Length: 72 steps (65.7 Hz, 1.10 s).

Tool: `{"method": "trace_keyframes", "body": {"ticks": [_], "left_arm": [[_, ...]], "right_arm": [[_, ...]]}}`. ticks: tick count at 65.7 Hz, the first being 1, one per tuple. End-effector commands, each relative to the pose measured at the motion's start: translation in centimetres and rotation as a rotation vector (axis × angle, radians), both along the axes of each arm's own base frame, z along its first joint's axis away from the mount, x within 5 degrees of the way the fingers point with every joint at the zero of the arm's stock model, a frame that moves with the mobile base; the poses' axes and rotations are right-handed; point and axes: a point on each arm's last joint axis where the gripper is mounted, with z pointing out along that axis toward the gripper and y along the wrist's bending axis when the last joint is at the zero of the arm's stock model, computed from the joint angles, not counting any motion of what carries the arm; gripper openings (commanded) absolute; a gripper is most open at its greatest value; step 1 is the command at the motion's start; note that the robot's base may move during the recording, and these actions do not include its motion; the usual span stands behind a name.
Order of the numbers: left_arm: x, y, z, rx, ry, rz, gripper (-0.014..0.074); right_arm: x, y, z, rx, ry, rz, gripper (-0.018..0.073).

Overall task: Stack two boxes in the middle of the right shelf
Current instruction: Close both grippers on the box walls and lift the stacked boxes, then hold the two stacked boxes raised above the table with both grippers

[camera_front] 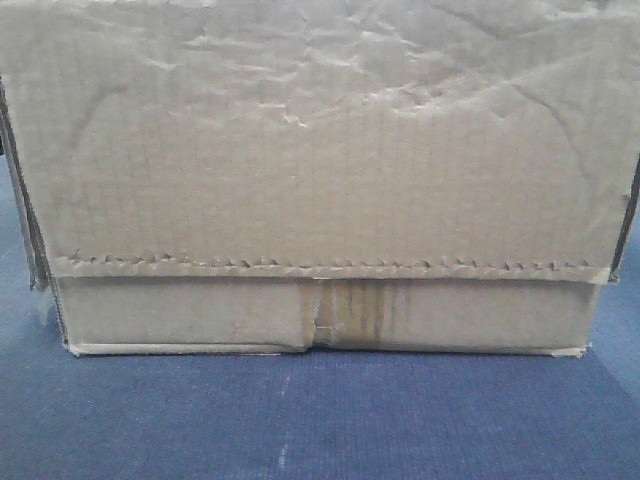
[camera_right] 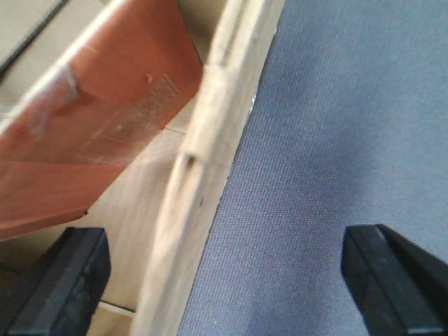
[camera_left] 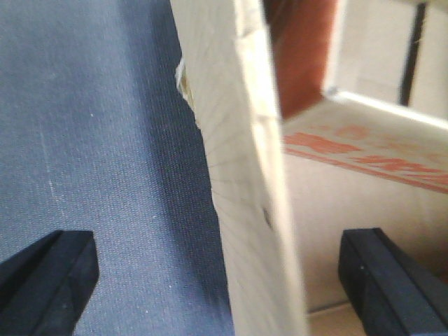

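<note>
The left gripper (camera_left: 220, 280) points down at the box (camera_front: 320, 170), its two black fingers (camera_left: 49, 280) spread wide on either side of one thin cardboard side wall (camera_left: 245, 175): one finger is outside over the blue carpet (camera_left: 91, 140), the other inside the box, and neither pad touches the wall, so the gripper holds nothing. The right gripper (camera_right: 227, 280) is posed the same way at another wall (camera_right: 210, 140), with one finger (camera_right: 63, 280) inside, the other outside above the carpet, and a clear gap on both sides, so it too is released. Inside the box, close to both walls, is a red-brown packet (camera_right: 91, 119), and the left wrist view also shows a pale carton with orange print (camera_left: 364, 161) lying beside it. These contents take up the space just beyond each inner finger. The box sits on the blue carpet and nearly fills the front view. Its broad wrinkled face is turned to the camera and its long axis runs left to right. A flap with a jagged lower edge (camera_front: 320, 268) runs level across that face, and below it a yellowish tape strip (camera_front: 350, 312) stands upright at the centre seam.
</note>
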Motion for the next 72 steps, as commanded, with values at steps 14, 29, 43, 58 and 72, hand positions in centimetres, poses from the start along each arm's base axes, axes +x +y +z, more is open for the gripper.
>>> {"method": "trace_keyframes", "body": {"ticks": [14,29,43,58,72], "left_arm": [[0.7,-0.2,-1.2,0.001,0.040,0.005,0.0331],[0.6,-0.1,-0.9,-0.001,0.035,0.005,-0.0111],[-0.2,0.1,0.8,-0.027,-0.011,0.030,-0.0111],[-1.7,0.6,5.8,-0.068,-0.148,0.028,-0.0111],[-4.0,1.3,12.1,-0.127,-0.332,0.026,-0.0111]], "right_arm": [[0.9,0.3,-0.8,-0.003,0.009,0.001,0.0179],[1.0,0.3,-0.7,-0.003,-0.004,-0.002,-0.0151],[0.5,0.1,0.2,-0.003,-0.039,-0.003,-0.0151],[-1.1,-0.3,4.0,0.034,-0.185,-0.010,-0.0151],[-3.1,-0.9,9.7,0.083,-0.378,-0.012,-0.0151]]}}
